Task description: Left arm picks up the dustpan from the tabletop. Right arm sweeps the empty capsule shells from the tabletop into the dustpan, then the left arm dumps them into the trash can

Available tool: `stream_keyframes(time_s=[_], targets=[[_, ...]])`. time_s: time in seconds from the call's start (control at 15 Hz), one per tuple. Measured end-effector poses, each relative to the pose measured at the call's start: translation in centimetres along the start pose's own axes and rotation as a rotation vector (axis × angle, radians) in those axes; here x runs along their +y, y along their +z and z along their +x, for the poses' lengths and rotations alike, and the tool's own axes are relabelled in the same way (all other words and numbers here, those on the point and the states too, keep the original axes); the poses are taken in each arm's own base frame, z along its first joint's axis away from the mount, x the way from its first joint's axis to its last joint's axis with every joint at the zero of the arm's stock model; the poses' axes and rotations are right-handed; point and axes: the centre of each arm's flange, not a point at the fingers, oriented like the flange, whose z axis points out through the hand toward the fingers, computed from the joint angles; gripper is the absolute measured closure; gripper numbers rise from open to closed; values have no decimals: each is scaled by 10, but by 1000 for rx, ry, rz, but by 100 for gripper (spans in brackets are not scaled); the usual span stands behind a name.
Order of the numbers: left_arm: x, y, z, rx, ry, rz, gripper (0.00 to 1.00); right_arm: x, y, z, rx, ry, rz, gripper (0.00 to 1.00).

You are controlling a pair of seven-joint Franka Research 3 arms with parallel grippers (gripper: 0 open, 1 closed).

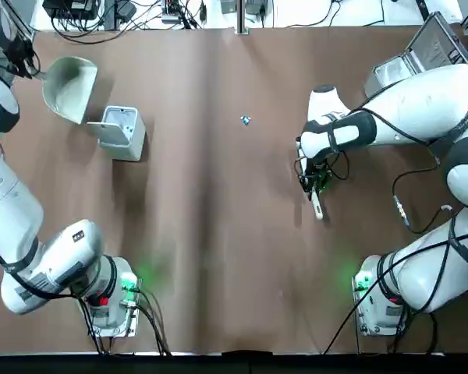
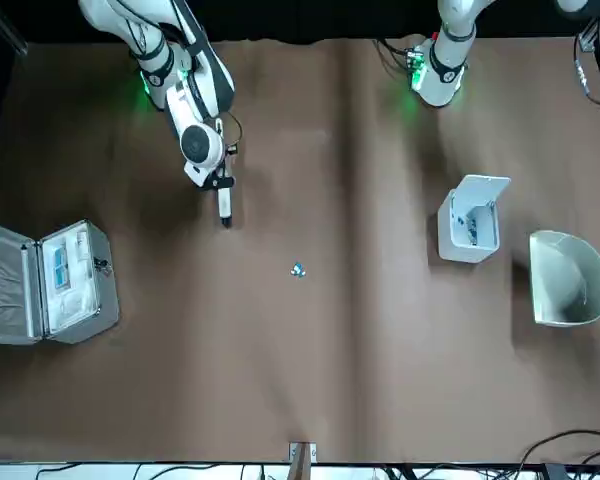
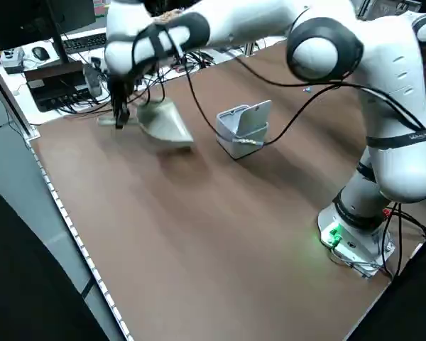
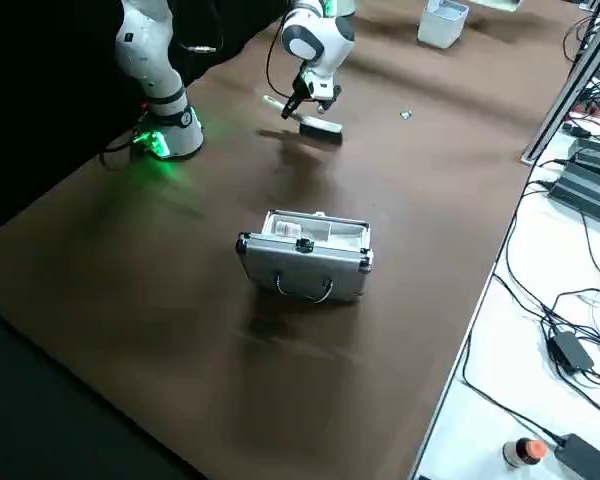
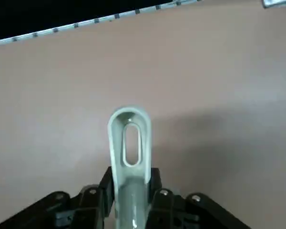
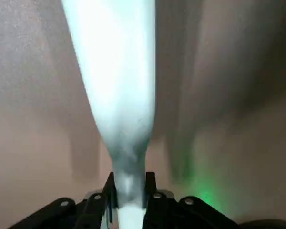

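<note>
My left gripper [image 1: 33, 72] is at the table's far left corner, shut on the thin handle of the pale cream dustpan [image 1: 70, 89]; the left wrist view shows the handle's loop [image 5: 129, 145] sticking out between the fingers. The dustpan's scoop [image 3: 163, 122] sits just beside the light grey trash can [image 1: 121, 132], whose flip lid stands open. One tiny blue-and-white capsule shell [image 1: 246, 119] lies on the brown tabletop [image 1: 218, 257] near the middle. To its right, my right gripper [image 1: 316, 183] is shut on a slim white brush [image 2: 224, 205] held low over the table.
An open silver metal case [image 2: 50, 280] sits at the far right corner behind the right arm. Cables and equipment line the table's far edge [image 1: 140, 19]. Both arm bases [image 1: 109, 300] stand at the near edge with green lights.
</note>
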Motion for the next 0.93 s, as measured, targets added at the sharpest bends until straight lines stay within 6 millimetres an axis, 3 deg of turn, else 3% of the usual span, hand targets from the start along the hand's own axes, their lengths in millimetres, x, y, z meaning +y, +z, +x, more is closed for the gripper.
stream_keyframes(time_s=[0.27, 0.47, 0.6, 0.67, 0.93], targets=[[21, -87, -48, -56, 71, 17, 67, 1, -1, 1, 2, 3, 2, 74], [39, -128, -111, -87, 133, -17, 67, 2, -3, 2, 3, 5, 4, 74], [48, -140, -159, -105, 145, -19, 67, 2, -6, 4, -2, 8, 6, 74], [56, -141, -203, -121, 130, -23, 67, 3, -13, 6, -8, 14, 10, 74], [65, -127, -274, -155, 90, -39, 67, 7, -30, 15, -1, 29, 29, 74]])
